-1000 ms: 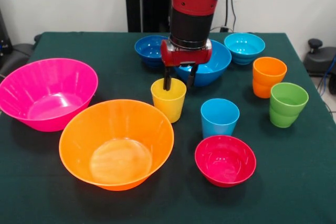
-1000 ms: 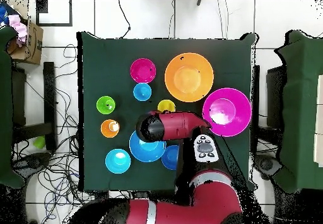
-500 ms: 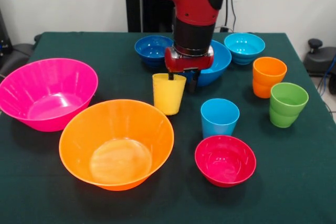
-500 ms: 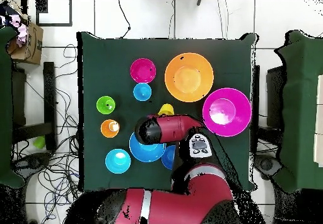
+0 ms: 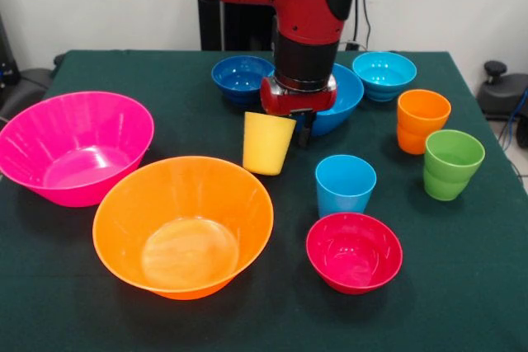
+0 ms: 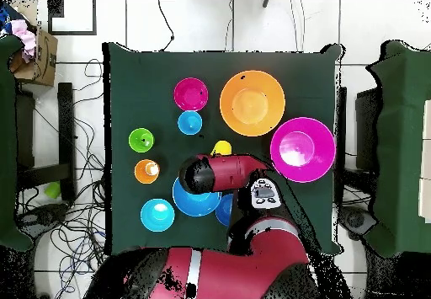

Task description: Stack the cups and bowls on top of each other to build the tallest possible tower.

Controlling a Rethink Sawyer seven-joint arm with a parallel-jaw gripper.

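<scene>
Yellow cup (image 5: 268,143) is tilted on the worktop (image 5: 124,72) now; a second ago it stood on the cloth with the tool just going down over its rim, and half a second ago it had begun to tip. It has tipped a little further. Nothing else on the worktop has shifted in that time.

You'll see its long axis is near vertical, mouth up, with the base swung slightly toward the large orange bowl (image 5: 183,226) and the mouth leaning back under the arm. From overhead only a sliver of it (image 6: 221,147) shows past the arm.

Tool (image 5: 285,124): closed onto the cup's rim, one finger (image 5: 304,129) showing dark on the outside of the wall, the other hidden, seemingly inside the mouth. It touches nothing else.

Where it sits: between the orange bowl in front and the medium blue bowl (image 5: 341,98) behind the wrist, with the light-blue cup (image 5: 345,185) beside it.

- Large pink bowl (image 5: 74,146) is next to the orange one, well apart from the cup.
- Red bowl (image 5: 354,251) is in front of the light-blue cup.
- Orange cup (image 5: 422,120) and green cup (image 5: 450,163) stand upright, close together.
- Small dark blue bowl (image 5: 240,77) and cyan bowl (image 5: 384,74) are at the far side.
</scene>
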